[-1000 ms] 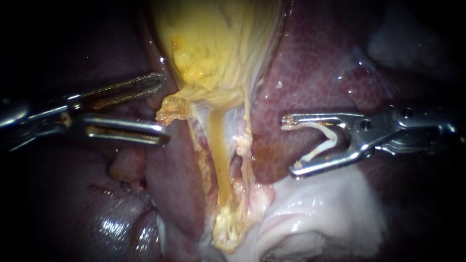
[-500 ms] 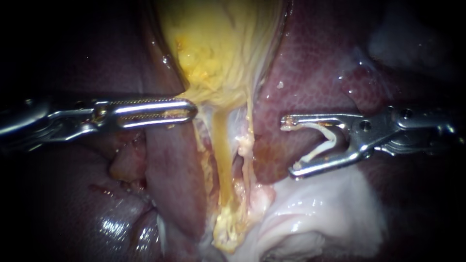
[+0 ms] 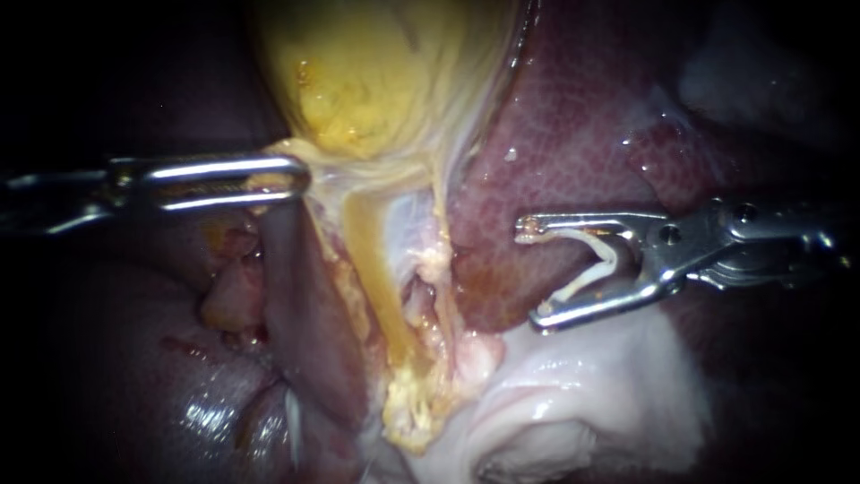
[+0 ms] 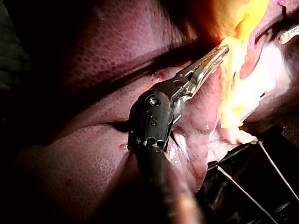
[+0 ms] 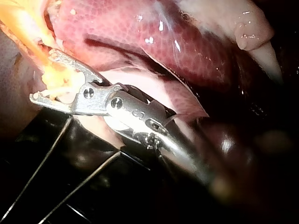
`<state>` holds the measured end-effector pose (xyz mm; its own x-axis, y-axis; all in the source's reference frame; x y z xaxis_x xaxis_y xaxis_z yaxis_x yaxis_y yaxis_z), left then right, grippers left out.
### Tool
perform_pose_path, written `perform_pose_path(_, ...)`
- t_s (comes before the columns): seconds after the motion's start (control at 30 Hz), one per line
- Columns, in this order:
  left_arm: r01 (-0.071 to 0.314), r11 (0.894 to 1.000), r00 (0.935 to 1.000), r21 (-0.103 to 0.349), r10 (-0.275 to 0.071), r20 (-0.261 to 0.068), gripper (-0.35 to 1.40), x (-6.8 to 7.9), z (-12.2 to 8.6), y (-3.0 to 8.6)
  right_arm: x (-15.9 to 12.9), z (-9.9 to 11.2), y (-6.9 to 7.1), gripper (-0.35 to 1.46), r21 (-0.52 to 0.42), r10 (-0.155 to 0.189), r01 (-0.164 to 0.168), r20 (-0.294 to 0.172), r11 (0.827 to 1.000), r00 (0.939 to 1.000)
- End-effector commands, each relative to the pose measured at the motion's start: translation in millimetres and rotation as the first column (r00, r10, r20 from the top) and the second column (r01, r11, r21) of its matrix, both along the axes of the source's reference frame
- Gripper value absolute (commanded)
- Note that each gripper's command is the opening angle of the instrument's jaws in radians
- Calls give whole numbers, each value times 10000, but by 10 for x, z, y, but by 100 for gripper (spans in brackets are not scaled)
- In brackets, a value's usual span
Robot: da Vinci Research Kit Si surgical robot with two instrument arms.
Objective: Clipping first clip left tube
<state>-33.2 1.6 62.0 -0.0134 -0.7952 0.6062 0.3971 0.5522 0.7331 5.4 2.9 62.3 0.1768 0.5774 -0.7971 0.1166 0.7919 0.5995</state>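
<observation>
The yellow gallbladder [image 3: 376,72] hangs down the middle of the endoscope view. From it a yellow left tube [image 3: 376,287] slants downward, with a thinner pale right tube [image 3: 442,242] beside it. My left instrument [image 3: 300,179] [image 4: 224,49] is shut on the gallbladder's lower left edge and holds it stretched to the left. My right instrument [image 3: 533,269] [image 5: 42,76] stands to the right of both tubes, apart from them. Its jaws stand wide and carry a white clip [image 3: 600,260] [image 5: 58,84] seated against both.
Dark red liver [image 3: 573,134] lies behind and on both sides of the tubes. Pale white tissue [image 3: 582,394] bulges under my right instrument. A fold of liver [image 3: 313,323] rises just left of the left tube. Thin wires [image 5: 46,158] run below the tissue.
My left instrument's jaws, open a second ago, have shut on the gallbladder's lower edge and drawn it left and up, so the left tube now slants. The right instrument has held still.
</observation>
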Motion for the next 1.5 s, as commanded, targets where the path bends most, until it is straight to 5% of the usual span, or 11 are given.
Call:
perform_pose_path(0.03,33,10000,10000,-27,-33,-15,-35,-1,0,-2,2,2,-2,60,-10,-20,20,-32,10000,10000)
perform_pose_path(0.27,73,9999,10000,-89,-74,-59,-35,-6,7,-8,29,33,-24,60,30,-103,104,-216,9999,9997)
perform_pose_path(0.63,48,9999,10000,-97,-49,-40,-35,-7,6,-11,80,119,-77,60,528,-706,691,275,9962,9971)
perform_pose_path(0.87,11,10000,10000,-95,-11,-6,-35,-10,3,-15,90,152,-82,60,683,-756,723,478,9950,9960)
perform_pose_path(1.2,-69,9999,10000,-106,70,68,-35,-19,1,-20,117,168,-91,60,956,-1117,1084,304,9895,9933)
perform_pose_path(1.5,-94,9999,9999,-122,95,84,-35,-18,13,-16,120,145,-105,59,1577,-1821,1899,-628,9691,9813)
